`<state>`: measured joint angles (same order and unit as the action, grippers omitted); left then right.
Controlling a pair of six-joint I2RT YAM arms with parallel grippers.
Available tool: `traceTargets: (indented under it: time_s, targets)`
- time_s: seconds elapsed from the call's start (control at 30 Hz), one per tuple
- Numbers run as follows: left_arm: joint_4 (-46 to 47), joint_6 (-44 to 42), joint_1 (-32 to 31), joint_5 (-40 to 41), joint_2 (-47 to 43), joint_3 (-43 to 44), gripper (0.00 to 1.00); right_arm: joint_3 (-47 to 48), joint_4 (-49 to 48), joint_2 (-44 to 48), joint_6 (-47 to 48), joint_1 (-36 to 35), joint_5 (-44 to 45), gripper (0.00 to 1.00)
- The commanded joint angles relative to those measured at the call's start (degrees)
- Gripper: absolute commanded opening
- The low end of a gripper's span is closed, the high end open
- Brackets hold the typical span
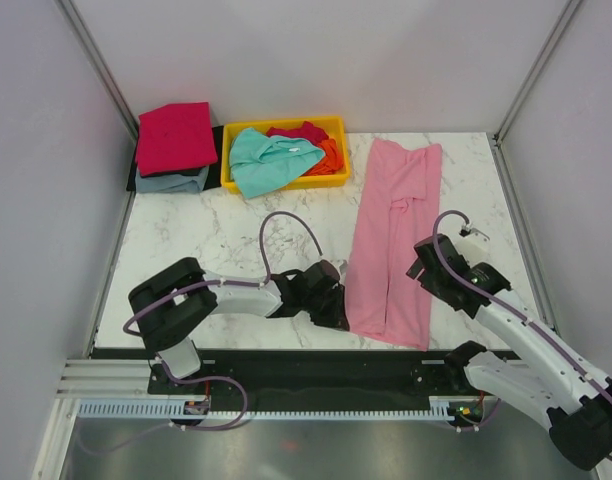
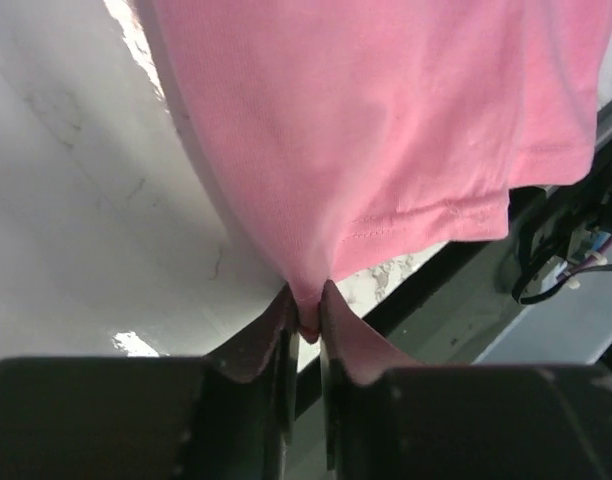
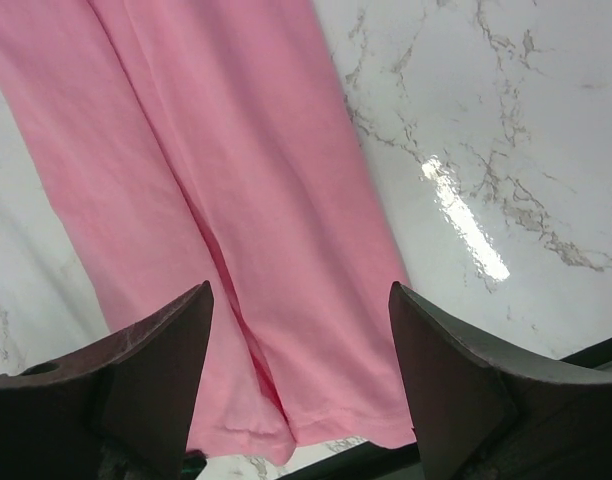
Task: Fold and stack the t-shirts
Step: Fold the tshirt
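Observation:
A light pink t-shirt [image 1: 396, 235] lies folded into a long narrow strip on the marble table, running from the back to the front edge. My left gripper [image 1: 338, 312] is shut on its near left hem corner, with pink cloth pinched between the fingers [image 2: 308, 318]. My right gripper [image 1: 424, 270] is open and empty, hovering above the strip's right side; the shirt [image 3: 246, 230] fills the gap between its fingers [image 3: 166, 350]. Teal [image 1: 266, 160], red [image 1: 301, 132] and orange [image 1: 331, 155] tees lie in the yellow tray. A crimson tee [image 1: 176, 135] sits folded on a grey-blue one [image 1: 171, 182].
The yellow plastic tray [image 1: 331, 123] stands at the back centre. The folded stack is at the back left corner by the side wall. The table's front edge and black rail [image 1: 286, 365] run just below the shirt's hem.

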<state>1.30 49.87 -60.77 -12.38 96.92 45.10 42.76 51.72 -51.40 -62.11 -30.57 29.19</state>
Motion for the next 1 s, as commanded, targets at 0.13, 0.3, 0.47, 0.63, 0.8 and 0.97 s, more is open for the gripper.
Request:
traceTargets:
  time_s: [0.13,0.3,0.47,0.63,0.8,0.97]
  targets:
    - [-5.51,-1.26,3.19,6.49,-1.64,1.22,0.02,-3.12,-3.20,0.51,2.69,0.77,-6.22,0.79]
    - [-8.58,-5.30,10.14,6.49,-7.44,-1.07,0.02,-9.97,-11.62,0.86,0.16,-0.89,-15.38,0.77]
    - [-9.82,-7.59,14.02,5.35,-8.86,-2.12,0.02,-14.89,-15.77,0.33,-5.73,-9.40,-17.50,0.79]
    - [-9.74,-6.28,14.10,5.00,-7.72,-3.00,0.02,-18.84,-17.53,3.40,-14.17,-16.80,-16.80,0.77]
    - [-9.30,-5.92,14.10,3.68,-7.01,-3.27,0.02,-21.58,-19.29,6.05,-18.31,-20.58,-16.89,0.66]
    - [-9.21,-5.66,14.10,2.98,-7.01,-3.09,0.02,-22.63,-18.94,4.82,-21.38,-24.62,-15.66,0.63]
